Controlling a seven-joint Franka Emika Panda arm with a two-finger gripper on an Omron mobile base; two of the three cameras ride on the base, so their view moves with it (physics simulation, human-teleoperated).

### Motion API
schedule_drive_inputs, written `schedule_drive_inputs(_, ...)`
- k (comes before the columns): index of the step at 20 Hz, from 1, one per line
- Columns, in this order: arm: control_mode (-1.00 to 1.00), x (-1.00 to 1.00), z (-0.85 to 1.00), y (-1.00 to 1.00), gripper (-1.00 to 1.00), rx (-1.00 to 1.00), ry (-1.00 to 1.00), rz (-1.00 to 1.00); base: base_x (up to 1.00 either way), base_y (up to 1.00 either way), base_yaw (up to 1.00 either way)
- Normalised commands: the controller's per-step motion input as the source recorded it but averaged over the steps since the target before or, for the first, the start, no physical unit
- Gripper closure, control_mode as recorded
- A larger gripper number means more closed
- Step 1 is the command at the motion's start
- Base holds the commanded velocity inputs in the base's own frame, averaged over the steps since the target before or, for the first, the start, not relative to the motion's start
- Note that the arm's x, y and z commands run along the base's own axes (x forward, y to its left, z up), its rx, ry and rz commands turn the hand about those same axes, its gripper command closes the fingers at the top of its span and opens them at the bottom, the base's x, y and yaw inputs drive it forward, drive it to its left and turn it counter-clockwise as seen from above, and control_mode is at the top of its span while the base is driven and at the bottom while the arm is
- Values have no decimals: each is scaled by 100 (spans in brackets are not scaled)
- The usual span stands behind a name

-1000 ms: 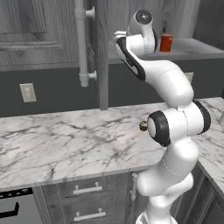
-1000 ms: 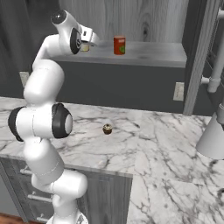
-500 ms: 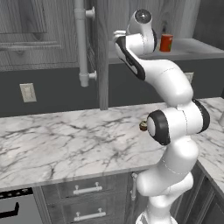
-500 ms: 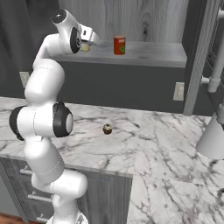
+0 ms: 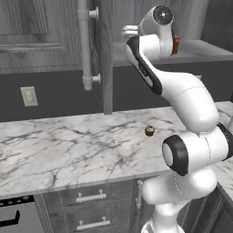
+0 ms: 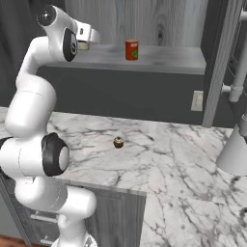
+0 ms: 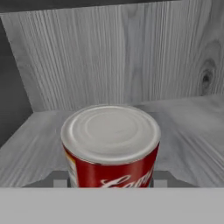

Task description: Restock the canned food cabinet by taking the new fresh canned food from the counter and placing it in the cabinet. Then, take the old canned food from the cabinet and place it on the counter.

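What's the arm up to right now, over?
Gripper up at the cabinet shelf, open or shut unclear. Old canned food right in front of the hand. New fresh canned food already on the shelf. Small brown lump on the counter, not obstructing.

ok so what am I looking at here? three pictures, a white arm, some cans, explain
It is a rendered kitchen. The white arm is a robot on a base that can drive. Two pictures come from cameras on that base, behind the arm to its left and right. The third looks along the hand itself.

The arm reaches up into the open grey cabinet. An orange-red can stands on its shelf. Further along the shelf, a red-and-white can with a silvery top sits between the fingers. I cannot tell whether they are gripping it.

Below is the white marble counter, with a small brown lump lying on it.
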Motion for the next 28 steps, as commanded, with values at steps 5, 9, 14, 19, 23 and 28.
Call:
schedule_drive_inputs(5, -100, -100, 33, -9, 100, 0, -23, 13, 0, 0, 0)
schedule_drive_inputs(9, -100, -100, 16, -20, 100, 0, 3, 18, 0, 0, 0)
schedule_drive_inputs(14, -100, -100, -11, -7, 100, -11, 28, 25, 0, 0, 0)
schedule_drive_inputs(19, -100, -100, -95, -3, 100, -21, 52, 27, 0, 0, 0)
schedule_drive_inputs(23, -100, -94, -100, -20, 100, -20, 49, 12, 0, 0, 0)
schedule_drive_inputs(28, -100, -20, -100, -4, 100, -6, 18, 3, 0, 0, 0)
